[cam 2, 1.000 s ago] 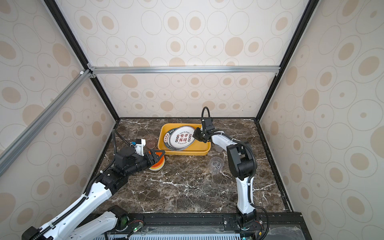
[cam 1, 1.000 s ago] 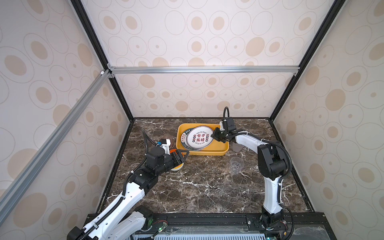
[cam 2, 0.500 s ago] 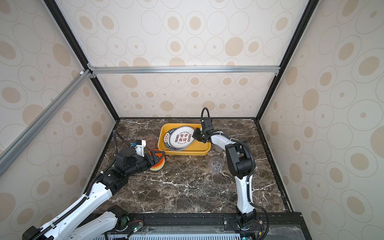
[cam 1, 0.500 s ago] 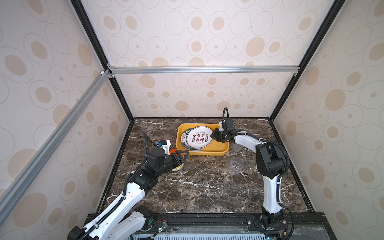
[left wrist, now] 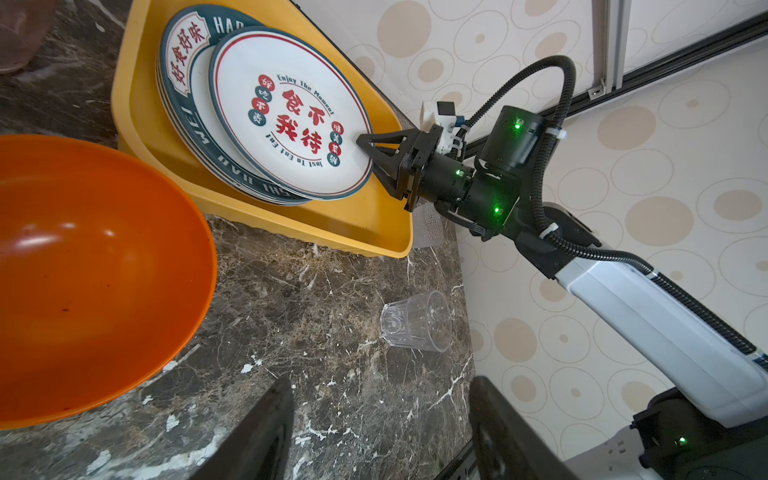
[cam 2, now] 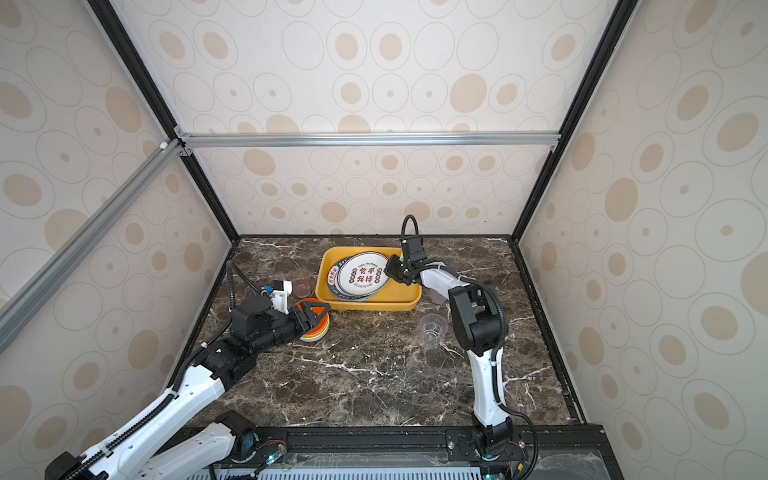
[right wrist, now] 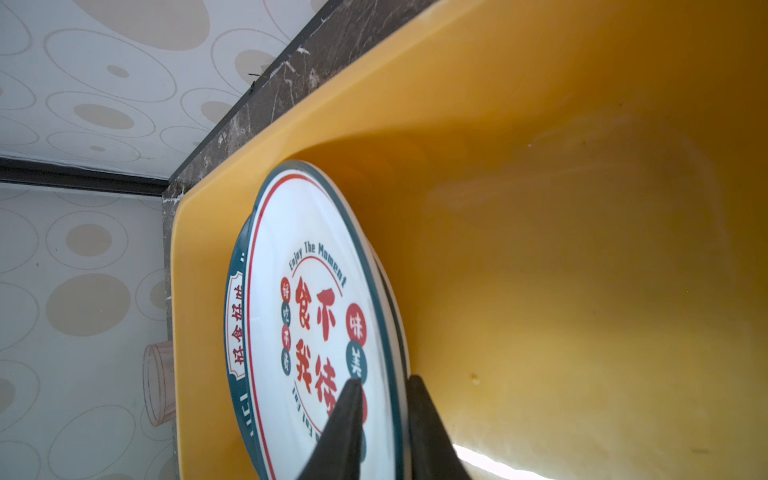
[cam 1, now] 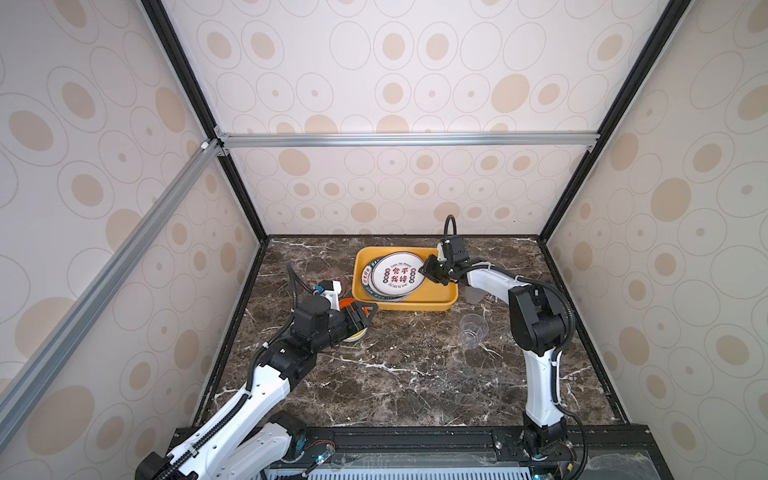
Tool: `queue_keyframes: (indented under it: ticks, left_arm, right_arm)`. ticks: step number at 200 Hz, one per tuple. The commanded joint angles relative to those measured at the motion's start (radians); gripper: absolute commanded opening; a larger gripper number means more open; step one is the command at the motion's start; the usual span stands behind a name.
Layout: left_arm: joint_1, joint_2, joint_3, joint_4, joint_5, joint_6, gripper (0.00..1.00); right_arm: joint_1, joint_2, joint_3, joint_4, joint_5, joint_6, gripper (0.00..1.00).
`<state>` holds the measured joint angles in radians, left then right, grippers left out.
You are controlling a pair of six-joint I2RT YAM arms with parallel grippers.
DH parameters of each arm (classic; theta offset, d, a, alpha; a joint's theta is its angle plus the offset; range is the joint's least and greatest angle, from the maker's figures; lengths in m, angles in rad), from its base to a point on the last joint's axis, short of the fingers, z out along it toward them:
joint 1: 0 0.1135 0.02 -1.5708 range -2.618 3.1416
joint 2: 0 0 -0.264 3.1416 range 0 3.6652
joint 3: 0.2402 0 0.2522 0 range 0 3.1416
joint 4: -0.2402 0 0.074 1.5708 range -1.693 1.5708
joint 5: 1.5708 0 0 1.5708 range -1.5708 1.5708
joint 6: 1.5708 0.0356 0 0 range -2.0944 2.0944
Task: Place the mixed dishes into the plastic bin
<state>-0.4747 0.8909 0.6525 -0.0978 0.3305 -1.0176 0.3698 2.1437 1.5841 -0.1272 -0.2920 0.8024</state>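
The yellow plastic bin (cam 1: 405, 306) (cam 2: 365, 306) stands at the back of the marble table with a stack of white, dark-rimmed plates (cam 1: 397, 274) (left wrist: 286, 120) inside. The top plate (right wrist: 307, 316) lies tilted on the stack. My right gripper (cam 1: 428, 270) (right wrist: 382, 380) straddles its rim, fingers slightly apart, one over the face and one behind. My left gripper (cam 1: 361, 311) (left wrist: 378, 432) is open and empty just above a stack of bowls topped by an orange bowl (cam 2: 318, 328) (left wrist: 83, 270), left of the bin.
A clear cup (cam 1: 471, 330) (left wrist: 415, 322) stands upright in front of the bin's right end. A frosted cup (cam 1: 473, 296) sits under my right arm beside the bin. A pink cup (cam 2: 305, 286) (right wrist: 160, 382) is by the bin's left end. Walls close three sides.
My right gripper's fingers have parted a little around the plate's rim. The plate stays on the stack. The left arm has barely moved.
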Motion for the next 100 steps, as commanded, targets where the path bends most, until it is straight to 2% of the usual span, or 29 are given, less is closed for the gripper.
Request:
queue_keyframes:
  ticks: [1, 100]
  left_arm:
    - [0.009, -0.017, -0.003, 0.015, -0.004, -0.007, 0.67]
    - [0.009, -0.022, -0.017, 0.027, 0.0, -0.019, 0.67]
  right_arm:
    - [-0.004, 0.019, 0.028, 0.004, 0.001, 0.003, 0.23]
    - [-0.002, 0.038, 0.048, -0.041, -0.003, -0.012, 0.22]
